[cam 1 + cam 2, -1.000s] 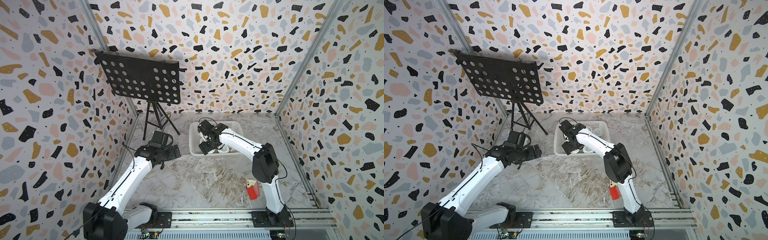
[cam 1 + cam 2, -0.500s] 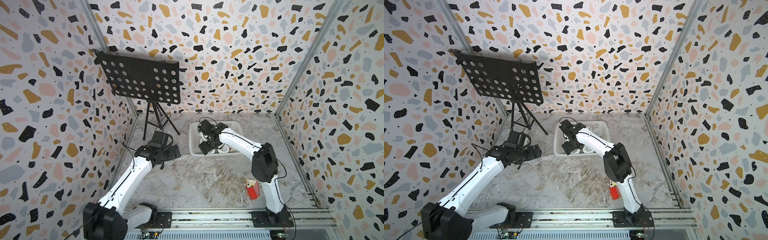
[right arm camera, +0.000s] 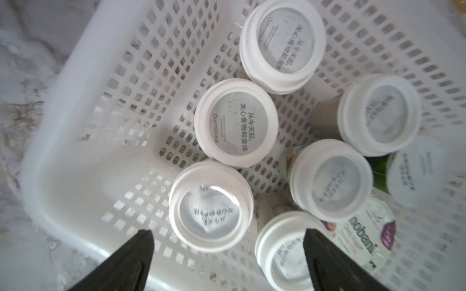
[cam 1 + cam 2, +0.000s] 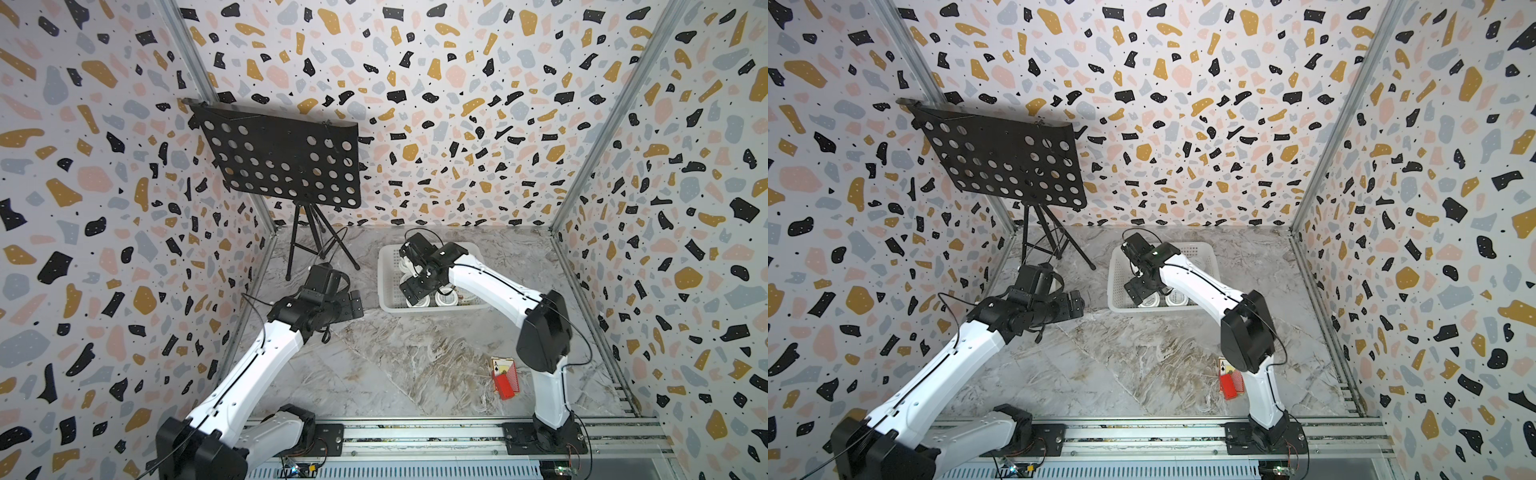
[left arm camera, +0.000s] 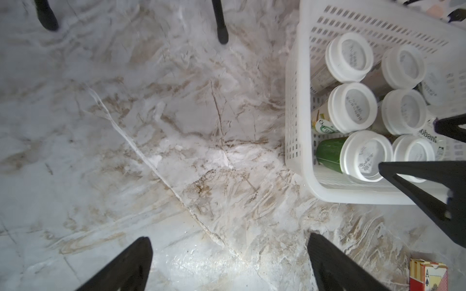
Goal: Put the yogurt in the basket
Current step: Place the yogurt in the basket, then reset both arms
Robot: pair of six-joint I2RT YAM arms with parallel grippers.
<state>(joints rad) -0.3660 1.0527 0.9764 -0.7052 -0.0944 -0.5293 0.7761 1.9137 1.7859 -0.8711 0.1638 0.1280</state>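
Small round white-lidded yogurt cups [image 3: 237,123] sit in the white perforated plastic basket [image 3: 50,131], the Chobani one [image 3: 363,234] half-covered, beneath the wide-spread, empty right hand [image 3: 228,231]; left hand [image 5: 228,238] likewise spread, empty.

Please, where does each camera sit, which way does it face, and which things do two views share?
Top views: high at the front, facing down toward the back wall; left arm, right arm, basket, music stand.
Left wrist: over the table beside the basket, facing down; open left hand.
Right wrist: over the basket, facing down onto the yogurt cups; open right hand.
Shared: both wrist views show the green cup.
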